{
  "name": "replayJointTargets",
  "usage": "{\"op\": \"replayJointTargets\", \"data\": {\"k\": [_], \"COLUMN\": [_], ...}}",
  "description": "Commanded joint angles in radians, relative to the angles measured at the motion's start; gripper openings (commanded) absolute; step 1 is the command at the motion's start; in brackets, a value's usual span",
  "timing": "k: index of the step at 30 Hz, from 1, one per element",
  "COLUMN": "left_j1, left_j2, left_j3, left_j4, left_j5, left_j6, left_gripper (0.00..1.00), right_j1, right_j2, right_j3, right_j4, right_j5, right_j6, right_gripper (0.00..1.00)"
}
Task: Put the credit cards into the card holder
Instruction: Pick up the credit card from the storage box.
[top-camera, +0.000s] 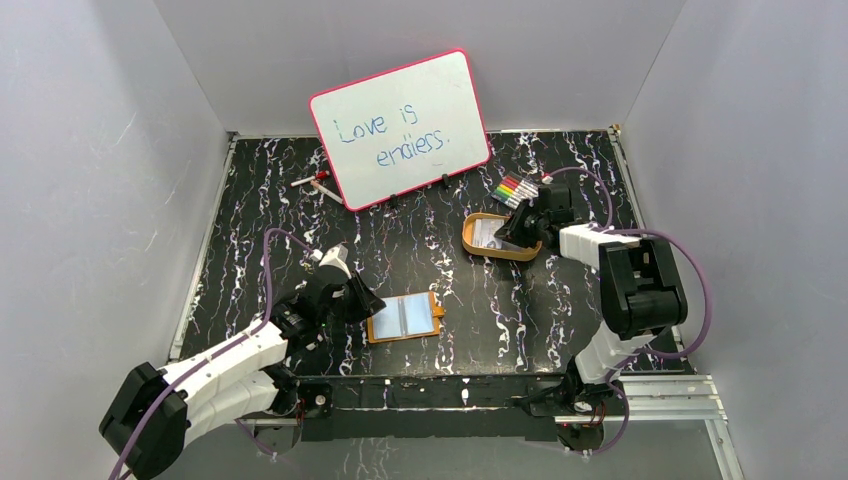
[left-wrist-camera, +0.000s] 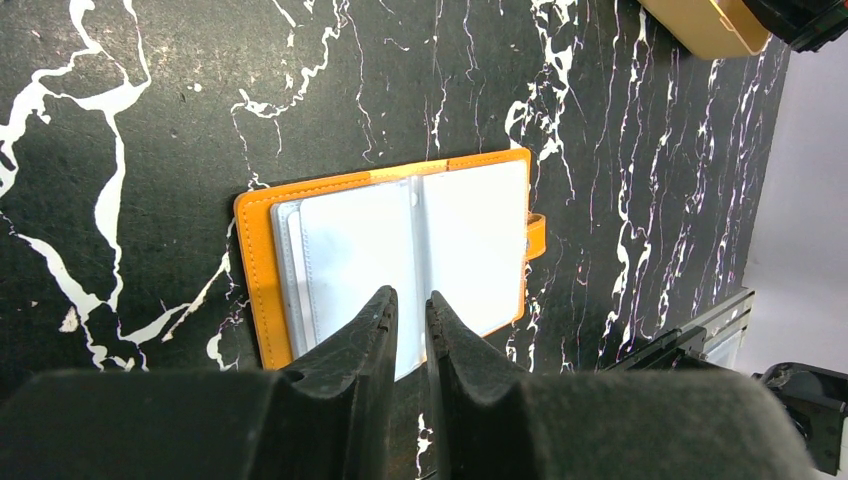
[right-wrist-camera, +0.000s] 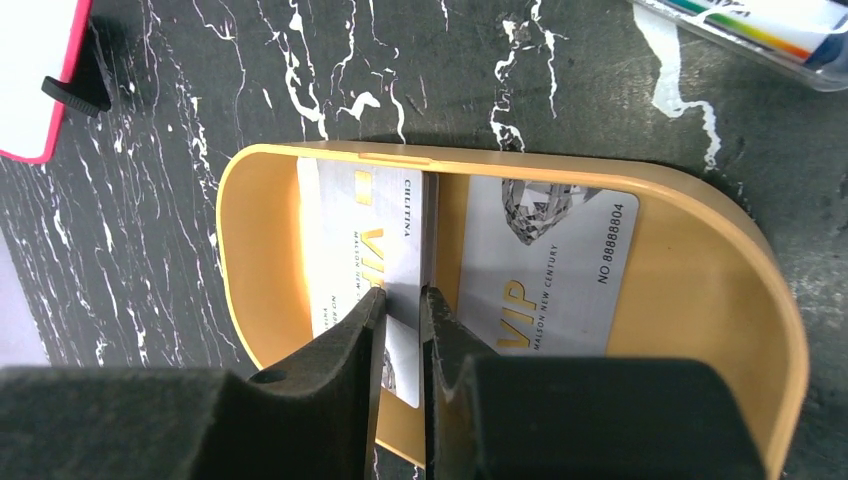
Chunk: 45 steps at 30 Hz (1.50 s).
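Observation:
The card holder (top-camera: 404, 317) lies open on the black marbled table, orange cover down and clear sleeves up; it also shows in the left wrist view (left-wrist-camera: 460, 230). My left gripper (left-wrist-camera: 410, 300) hovers over its back left corner with the jaws almost together and nothing between them; it also shows in the top view (top-camera: 365, 300). My right gripper (right-wrist-camera: 403, 295) is inside the orange oval tray (right-wrist-camera: 700, 290), shut on the long edge of one credit card (right-wrist-camera: 360, 220), which tilts up. A second credit card (right-wrist-camera: 560, 260) lies flat in the tray beside it.
A pink-rimmed whiteboard (top-camera: 400, 125) stands propped at the back. A pack of coloured markers (top-camera: 515, 188) lies just behind the tray (top-camera: 478, 245). A loose marker (top-camera: 315, 182) lies left of the whiteboard. Grey walls close in both sides.

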Motion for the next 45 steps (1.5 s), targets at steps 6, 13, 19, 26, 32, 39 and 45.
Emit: {"op": "replayJointTargets", "data": {"k": [6,13,19,26,32,39,45], "left_j1": [0.0,0.0,0.0,0.0,0.0,0.0,0.0], "left_j2": [0.009,-0.006,-0.014,-0.021,-0.047,-0.059,-0.074], "left_j3": [0.0,0.005,0.009,0.019,0.03,0.047,0.066], "left_j4": [0.018,0.003,0.001,-0.005,-0.037,-0.061,-0.079], "left_j5": [0.01,0.004,-0.004,0.001,-0.018,-0.03,-0.042], "left_j6": [0.005,0.006,0.009,0.01,0.013,0.016,0.018], "left_gripper": [0.15,0.15,0.15,0.15,0.15,0.15,0.15], "right_j1": [-0.018,-0.044,-0.046,-0.046,-0.046,-0.045,-0.045], "right_j2": [-0.056,-0.126,-0.173,-0.219,-0.31,-0.401,-0.438], "right_j3": [-0.027,-0.04,-0.031,-0.024,-0.019,-0.016,-0.016], "right_j4": [0.021,0.022,0.002,-0.011,-0.048,-0.103,-0.075], "right_j5": [0.017,-0.022,-0.074,-0.092,-0.108,-0.166,-0.263], "right_j6": [-0.009,0.021,0.023,0.03,0.075,0.178,0.204], "right_gripper": [0.16,0.09,0.02,0.0,0.0,0.0,0.0]}}
